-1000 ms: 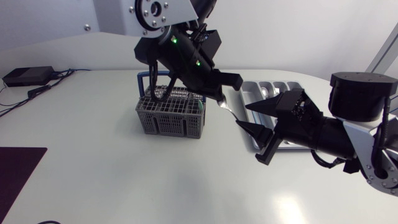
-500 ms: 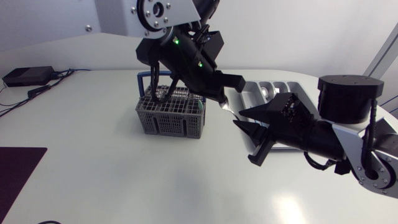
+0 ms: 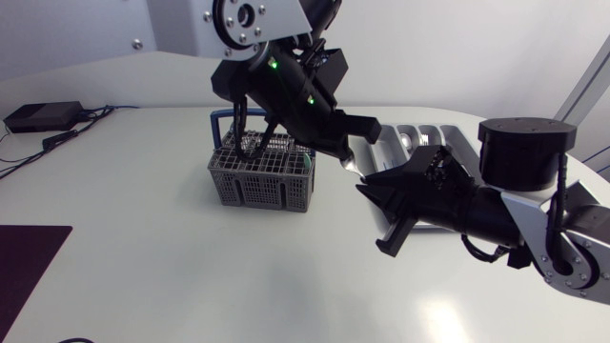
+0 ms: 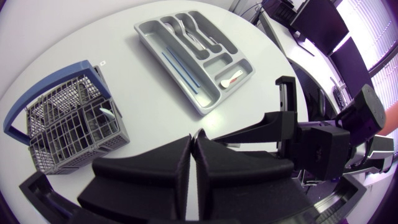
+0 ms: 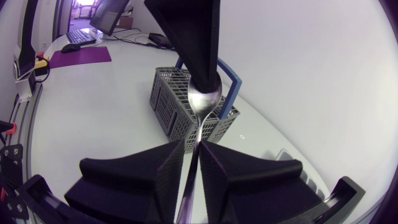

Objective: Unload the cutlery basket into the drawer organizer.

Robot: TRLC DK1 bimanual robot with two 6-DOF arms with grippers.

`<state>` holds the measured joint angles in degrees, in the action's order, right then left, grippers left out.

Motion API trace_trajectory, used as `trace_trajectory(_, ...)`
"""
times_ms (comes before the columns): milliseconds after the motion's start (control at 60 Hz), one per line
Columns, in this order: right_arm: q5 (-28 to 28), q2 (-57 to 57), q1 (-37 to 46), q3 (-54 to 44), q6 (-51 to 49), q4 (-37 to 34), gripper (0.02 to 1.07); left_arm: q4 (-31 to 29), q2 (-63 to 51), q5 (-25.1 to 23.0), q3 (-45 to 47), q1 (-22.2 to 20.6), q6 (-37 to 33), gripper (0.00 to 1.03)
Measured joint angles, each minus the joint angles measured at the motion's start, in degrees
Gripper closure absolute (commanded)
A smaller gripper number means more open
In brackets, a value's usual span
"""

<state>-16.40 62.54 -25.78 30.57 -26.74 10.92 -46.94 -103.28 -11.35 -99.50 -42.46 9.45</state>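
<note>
Looking down on the desk (image 3: pixel 191 276), you had your left gripper (image 3: pixel 346 158) clamped tight on the bowl of a silver spoon (image 5: pixel 202 102). It held the spoon in the air between the cutlery basket (image 3: pixel 259 179) and the drawer organizer (image 4: pixel 220 61). The spoon's handle ran down from there into your right gripper (image 3: pixel 368 185), which met the left one nose to nose. You could see that the right one gripped the handle. The grey mesh basket, with its blue carrying handle (image 5: pixel 231 79), stood near the middle of the desk's far edge, and one pale piece (image 4: pixel 104 112) stuck up inside it. The grey organizer lay toward the desk's far right corner, behind both grippers. Its slots held several pieces of silver cutlery, two thin blue sticks (image 4: pixel 181 70) and a small white spoon (image 4: pixel 230 78).
</note>
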Motion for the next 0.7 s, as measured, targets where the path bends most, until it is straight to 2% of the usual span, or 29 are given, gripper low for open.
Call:
trace_trajectory(317,0.4,0.0,0.0,0.1,0.2,-0.2,1.01,-0.6,0.0,0.0,0.0,0.0,0.0,1.0)
trace_trajectory(483,0.9,0.0,0.0,0.1,0.7,-0.2,1.01,-1.2,0.0,0.0,0.0,0.0,0.0,0.98)
trace_trajectory(517,0.9,0.0,0.0,0.1,0.7,-0.2,1.01,-1.2,0.0,0.0,0.0,0.0,0.0,0.94)
trace_trajectory(550,0.9,-0.1,0.0,0.1,0.7,-0.2,1.01,-1.2,0.1,0.0,0.0,0.0,0.0,0.85)
trace_trajectory(600,0.8,-0.1,0.0,0.1,0.7,-0.4,1.01,-1.2,0.1,-0.2,0.0,0.0,0.0,0.67)
trace_trajectory(700,-0.3,-0.2,-0.3,0.1,0.6,-1.6,1.01,-0.6,0.6,-0.2,0.0,0.1,0.0,0.39)
